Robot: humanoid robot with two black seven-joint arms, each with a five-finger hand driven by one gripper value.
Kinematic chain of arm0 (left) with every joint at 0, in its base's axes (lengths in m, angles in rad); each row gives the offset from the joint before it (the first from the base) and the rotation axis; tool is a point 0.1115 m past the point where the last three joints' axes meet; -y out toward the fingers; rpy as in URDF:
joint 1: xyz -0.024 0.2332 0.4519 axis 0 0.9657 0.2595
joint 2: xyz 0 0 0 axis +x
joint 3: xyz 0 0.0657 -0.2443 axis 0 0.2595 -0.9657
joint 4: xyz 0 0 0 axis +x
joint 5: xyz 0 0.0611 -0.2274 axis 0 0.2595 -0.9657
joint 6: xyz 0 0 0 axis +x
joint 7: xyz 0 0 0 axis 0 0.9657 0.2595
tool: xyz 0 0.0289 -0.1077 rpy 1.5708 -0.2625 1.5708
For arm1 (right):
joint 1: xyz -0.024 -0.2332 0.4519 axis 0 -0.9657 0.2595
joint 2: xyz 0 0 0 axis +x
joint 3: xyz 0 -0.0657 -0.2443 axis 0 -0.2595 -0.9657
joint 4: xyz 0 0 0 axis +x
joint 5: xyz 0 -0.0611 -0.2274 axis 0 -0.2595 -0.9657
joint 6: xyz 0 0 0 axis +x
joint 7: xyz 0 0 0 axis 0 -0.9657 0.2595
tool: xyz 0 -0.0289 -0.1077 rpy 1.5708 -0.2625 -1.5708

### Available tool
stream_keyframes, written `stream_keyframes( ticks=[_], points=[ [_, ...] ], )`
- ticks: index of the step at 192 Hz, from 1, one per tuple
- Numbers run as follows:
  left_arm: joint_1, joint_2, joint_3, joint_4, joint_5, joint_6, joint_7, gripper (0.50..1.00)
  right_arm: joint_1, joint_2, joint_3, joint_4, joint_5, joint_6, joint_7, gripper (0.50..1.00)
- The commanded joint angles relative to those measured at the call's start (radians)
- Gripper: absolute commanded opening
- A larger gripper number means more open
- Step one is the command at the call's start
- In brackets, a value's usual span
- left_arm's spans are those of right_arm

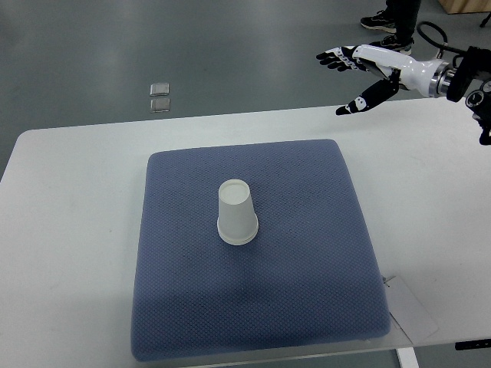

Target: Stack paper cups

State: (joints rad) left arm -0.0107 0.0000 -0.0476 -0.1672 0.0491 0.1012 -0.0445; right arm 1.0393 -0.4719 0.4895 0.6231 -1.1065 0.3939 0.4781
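A white paper cup (236,212) is seen standing upside down near the middle of a blue cushion mat (307,268), which is laid on a white table (69,230). Whether one cup or a nested stack is there cannot be told. The right hand (367,70) is held well apart from the cup — at the far right, over the table's far edge — with fingers spread and nothing grasped. Beyond the table, a person's shoes (380,21) and two small clear squares (160,96) are seen on the grey floor.
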Motion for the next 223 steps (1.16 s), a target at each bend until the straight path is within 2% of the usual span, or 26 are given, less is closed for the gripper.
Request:
stream_keyframes(
  ticks=[1,42,64,113,171,223],
  points=[
    [0.0,0.0,0.0,0.0,0.0,0.0,0.0,1.0,-0.038,0.013,0.012,-0.052,0.138,0.006,-0.032,0.907],
    [0.0,0.0,0.0,0.0,0.0,0.0,0.0,1.0,-0.093,0.038,0.011,-0.106,0.5,0.002,-0.171,0.909],
    [0.0,0.0,0.0,0.0,0.0,0.0,0.0,1.0,-0.12,0.056,0.011,-0.108,0.591,0.0,-0.202,0.909],
    [0.0,0.0,0.0,0.0,0.0,0.0,0.0,1.0,-0.194,0.081,-0.006,-0.109,0.78,0.013,-0.202,0.911],
    [0.0,0.0,0.0,0.0,0.0,0.0,0.0,1.0,-0.211,0.099,0.006,-0.108,0.803,0.017,-0.196,0.911],
    [0.0,0.0,0.0,0.0,0.0,0.0,0.0,1.0,-0.232,0.124,0.008,-0.102,0.803,0.028,-0.159,0.911]
  ],
)
